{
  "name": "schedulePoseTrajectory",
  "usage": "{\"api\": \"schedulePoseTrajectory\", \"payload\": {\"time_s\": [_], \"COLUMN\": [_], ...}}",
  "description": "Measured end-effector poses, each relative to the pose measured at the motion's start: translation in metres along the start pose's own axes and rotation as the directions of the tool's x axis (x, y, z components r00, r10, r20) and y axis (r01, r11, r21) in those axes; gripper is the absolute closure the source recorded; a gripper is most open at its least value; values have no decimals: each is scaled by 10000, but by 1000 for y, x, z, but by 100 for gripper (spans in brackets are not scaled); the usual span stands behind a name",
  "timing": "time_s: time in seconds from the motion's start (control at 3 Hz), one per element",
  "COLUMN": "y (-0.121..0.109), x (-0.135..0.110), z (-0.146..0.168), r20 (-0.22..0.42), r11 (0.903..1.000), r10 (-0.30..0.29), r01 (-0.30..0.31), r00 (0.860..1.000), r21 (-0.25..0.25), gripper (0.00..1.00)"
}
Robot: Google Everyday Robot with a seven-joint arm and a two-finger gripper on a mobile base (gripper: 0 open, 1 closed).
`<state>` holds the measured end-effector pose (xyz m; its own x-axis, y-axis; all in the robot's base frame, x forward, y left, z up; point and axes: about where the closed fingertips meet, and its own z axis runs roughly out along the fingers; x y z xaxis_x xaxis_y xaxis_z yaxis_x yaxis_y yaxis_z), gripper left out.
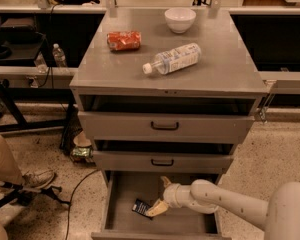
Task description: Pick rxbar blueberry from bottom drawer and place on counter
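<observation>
Camera view: the grasp is still to come. The rxbar blueberry [141,207] lies flat on the floor of the open bottom drawer [124,191], left of centre. The gripper [161,195] is just beside it with its fingers apart and empty. It probably needs to straddle the wrapper next, then close. A red can [123,40], bottle [172,59] and bowl [180,19] share the counter [225,71]. The middle drawer sits above the bottom one.

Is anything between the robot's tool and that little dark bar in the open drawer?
Nothing visible does. The tool, fingers open, is inside the bottom drawer, right beside the rxbar blueberry; no other item shows in that drawer.
</observation>
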<state>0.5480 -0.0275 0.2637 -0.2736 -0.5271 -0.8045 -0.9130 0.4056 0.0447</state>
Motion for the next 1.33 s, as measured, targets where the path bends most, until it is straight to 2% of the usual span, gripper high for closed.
{"api": "schedulePoseTrajectory", "payload": {"time_s": [0.33,1.0,1.33], "y": [-5,8,10], "x": [5,23,32], "z": [33,80,90], "r20": [-206,-648,-840], "r11": [9996,9961,9950], "r10": [-262,-884,-999], "r01": [264,883,1001], "r00": [9994,9940,9914], "r21": [67,-43,-21], "gripper": [0,0,0]}}
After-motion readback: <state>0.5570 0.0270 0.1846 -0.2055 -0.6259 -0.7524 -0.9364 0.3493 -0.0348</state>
